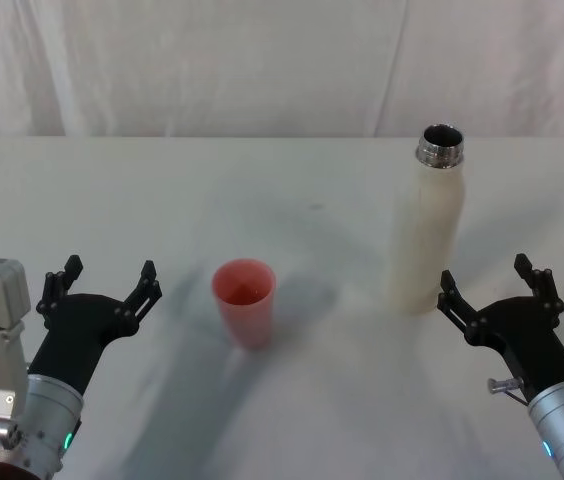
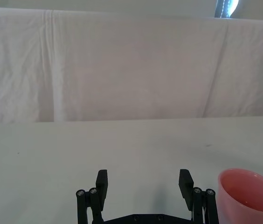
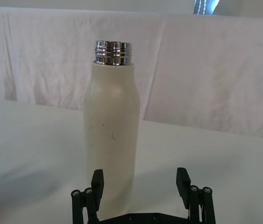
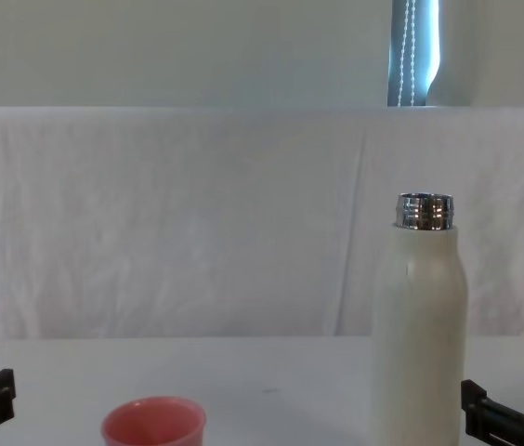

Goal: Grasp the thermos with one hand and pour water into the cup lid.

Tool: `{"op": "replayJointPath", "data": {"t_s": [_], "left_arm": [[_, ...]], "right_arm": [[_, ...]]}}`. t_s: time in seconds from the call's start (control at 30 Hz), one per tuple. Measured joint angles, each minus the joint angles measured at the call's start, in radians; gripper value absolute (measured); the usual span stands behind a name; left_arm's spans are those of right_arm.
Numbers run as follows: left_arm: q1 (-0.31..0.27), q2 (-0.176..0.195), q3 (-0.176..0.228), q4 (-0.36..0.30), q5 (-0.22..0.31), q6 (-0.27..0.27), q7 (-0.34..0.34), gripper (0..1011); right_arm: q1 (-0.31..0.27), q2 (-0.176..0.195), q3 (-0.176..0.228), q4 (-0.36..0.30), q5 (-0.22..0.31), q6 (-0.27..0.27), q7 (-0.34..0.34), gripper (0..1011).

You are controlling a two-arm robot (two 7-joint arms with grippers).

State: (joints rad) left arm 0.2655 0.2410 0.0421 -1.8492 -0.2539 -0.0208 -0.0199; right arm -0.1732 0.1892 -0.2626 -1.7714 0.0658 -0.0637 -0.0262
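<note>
Head view: open right pincer beside upright thermos.

The thermos is finished in a matt cream coating, faintly scuffed with fine dark scratches; its threaded neck is bright polished metal. The cup lid appears as smooth salmon-pink plastic with a soft sheen. The table is covered in a smooth matt white surface. The backdrop is creased white cloth. The right gripper and left gripper are made of matt black parts with small bright screws.
</note>
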Motion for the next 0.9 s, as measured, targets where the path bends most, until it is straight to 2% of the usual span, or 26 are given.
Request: {"op": "replayJointPath", "data": {"t_s": [0.9], "left_arm": [[0.000,0.000,0.000,0.000,0.000,0.000,0.000,1001]], "right_arm": [[0.000,0.000,0.000,0.000,0.000,0.000,0.000,1001]]}}
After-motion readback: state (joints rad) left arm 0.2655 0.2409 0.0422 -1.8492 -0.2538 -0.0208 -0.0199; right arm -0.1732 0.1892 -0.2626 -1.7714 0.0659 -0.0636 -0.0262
